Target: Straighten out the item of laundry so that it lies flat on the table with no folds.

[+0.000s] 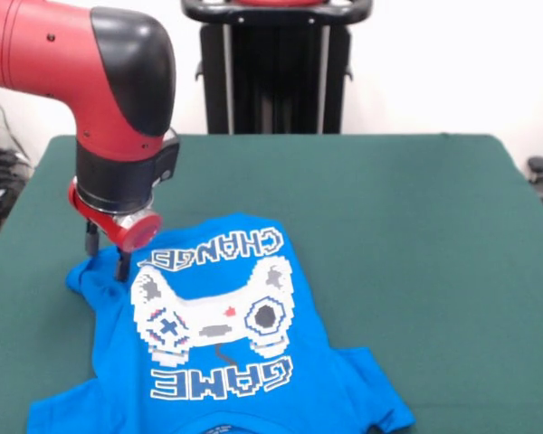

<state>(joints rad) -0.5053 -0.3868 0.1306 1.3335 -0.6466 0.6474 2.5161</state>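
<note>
The item of laundry [300, 316] is a bright blue T-shirt with a white pixel controller print and "GAME" lettering. It lies print up at the front left of the table [416, 226], collar towards the near edge and cut off by the bottom of the picture. One sleeve [373, 391] spreads out to the right. The far left corner of the hem [83, 274] is bunched and slightly raised. My gripper [107, 257] stands right at that corner, pointing down. It is open, with one finger [122, 265] on the cloth and the other at its edge.
The red and black arm [118, 99] hangs over the table's left side. Green cloth stretches to the right and behind the shirt. A black stand [273, 72] rises behind the far edge. Cables and small gear [0, 172] sit off the left edge.
</note>
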